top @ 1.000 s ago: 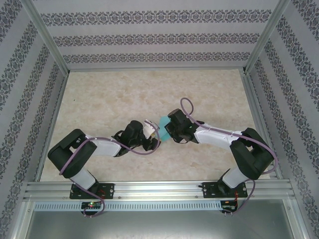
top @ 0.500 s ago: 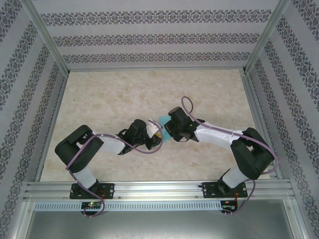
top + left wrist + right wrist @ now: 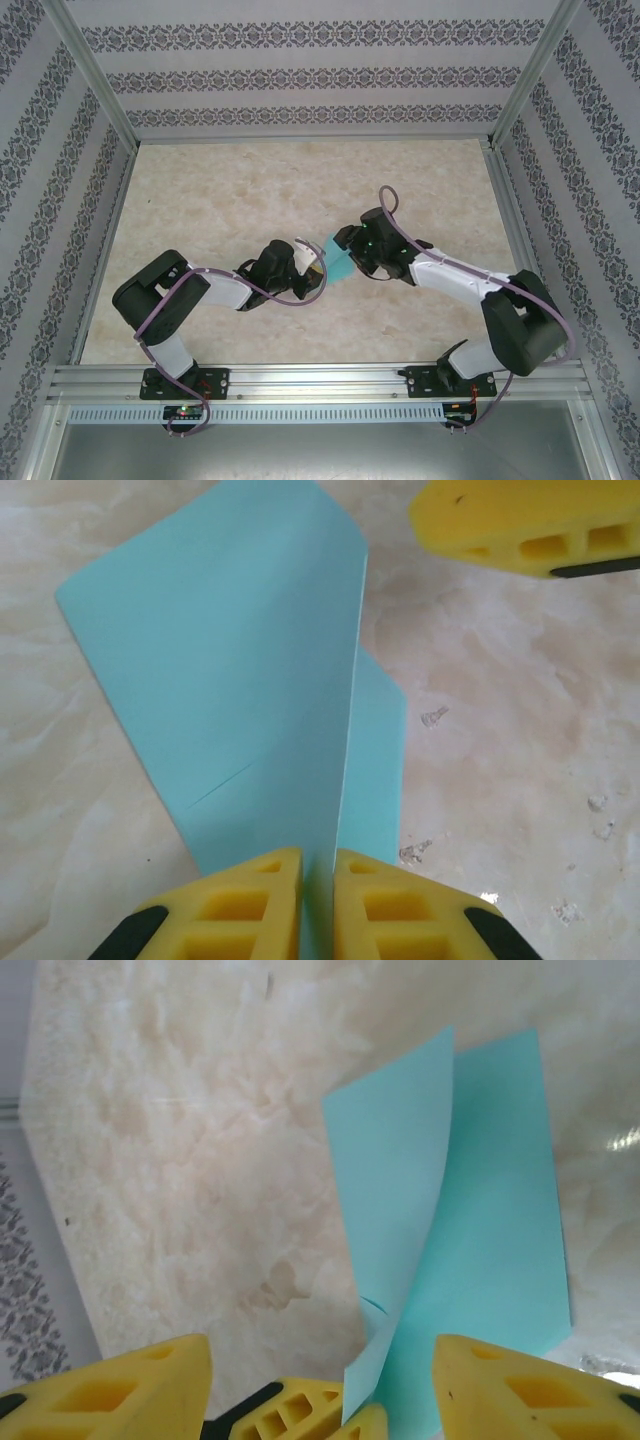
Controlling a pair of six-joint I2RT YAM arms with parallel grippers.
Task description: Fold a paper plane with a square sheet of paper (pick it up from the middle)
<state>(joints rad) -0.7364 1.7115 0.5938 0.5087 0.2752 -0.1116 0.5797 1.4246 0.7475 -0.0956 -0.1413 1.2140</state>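
The left end effector [image 3: 318, 868] is pinched tight on the sheet of paper [image 3: 230, 670]. Its two yellow foam fingers [image 3: 245, 905] are pressed together with the turquoise sheet's folded edge caught between them. From that grip the paper stands up off the marbled bench [image 3: 250, 190] and opens into two flaps along a sharp crease. The left wrist view shows one broad flap leaning left and a narrower one behind it to the right. A short, faint crease line crosses the broad flap low down. I can't tell whether the paper's far edge touches the bench.

The right end effector [image 3: 320, 1348] faces it with jaws wide apart, gripping nothing. Its yellow fingers [image 3: 110, 1385] stand either side of the paper and of the left arm's pinched fingertips [image 3: 310, 1410], clear of the sheet. One of them shows at the top right corner of the left wrist view [image 3: 520, 525].

From above, the sheet [image 3: 338, 264] sits between the two wrists, around the middle of the bench. The left end effector [image 3: 312, 258] is just to its left, and the right end effector [image 3: 346, 250] is just beside it on the other side.
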